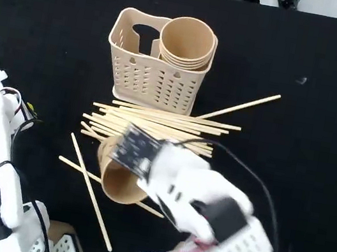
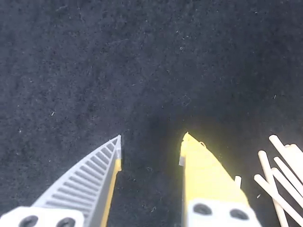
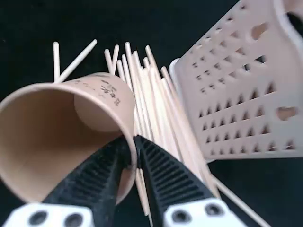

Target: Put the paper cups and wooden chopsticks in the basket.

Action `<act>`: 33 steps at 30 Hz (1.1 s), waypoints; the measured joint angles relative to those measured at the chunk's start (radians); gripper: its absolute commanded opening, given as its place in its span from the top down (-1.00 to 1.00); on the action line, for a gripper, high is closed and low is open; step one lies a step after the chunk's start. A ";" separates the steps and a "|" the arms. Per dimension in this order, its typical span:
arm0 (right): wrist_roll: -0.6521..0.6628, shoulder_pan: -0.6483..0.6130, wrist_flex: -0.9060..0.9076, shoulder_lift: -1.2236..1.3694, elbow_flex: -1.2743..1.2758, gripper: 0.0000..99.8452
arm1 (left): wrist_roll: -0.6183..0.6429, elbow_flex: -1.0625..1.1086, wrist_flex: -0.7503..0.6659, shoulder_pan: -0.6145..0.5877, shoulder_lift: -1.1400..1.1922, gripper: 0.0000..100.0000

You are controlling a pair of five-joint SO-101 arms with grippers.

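Rim of paper cup (image 3: 42,127) seemingly clamped by your right gripper (image 3: 131,138) in wrist view, high view adds stacked cups (image 1: 188,42) in basket (image 1: 144,77), left gripper (image 2: 151,137) gaping.

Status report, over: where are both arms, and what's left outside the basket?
Right gripper: jaws shut on rim of tipped cup. Left gripper: jaws open over bare cloth. Other cups stacked in basket. Chopsticks loose between cup and basket.

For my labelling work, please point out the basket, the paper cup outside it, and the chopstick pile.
basket (image 1: 153,81): high view, perforated front wall.
loose paper cup (image 3: 47,137): right wrist view, inner wall.
chopstick pile (image 1: 169,121): high view, middle of the bundle.
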 measured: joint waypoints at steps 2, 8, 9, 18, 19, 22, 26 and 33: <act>-0.002 0.044 0.057 -0.052 -0.066 0.98 | 0.000 0.000 0.000 0.000 0.000 0.59; -0.091 0.305 0.107 -0.038 -0.347 0.98 | 0.000 0.000 0.000 0.000 0.000 0.59; -0.118 0.345 0.109 -0.011 -0.400 0.98 | 0.000 0.000 0.000 0.000 0.000 0.59; -0.272 0.453 0.112 0.439 -0.862 0.98 | 0.000 0.021 -0.002 0.038 0.000 0.59; -0.276 0.453 0.112 0.493 -0.918 0.98 | 0.000 0.021 -0.002 0.040 0.000 0.59; -0.276 0.453 0.121 0.661 -1.119 0.98 | 0.000 0.021 -0.002 0.040 0.000 0.59; -0.276 0.453 0.209 0.896 -1.405 0.98 | 0.000 0.021 -0.002 0.040 0.000 0.59; -0.276 0.505 0.388 1.332 -1.887 0.98 | 0.000 0.021 -0.002 0.040 0.000 0.59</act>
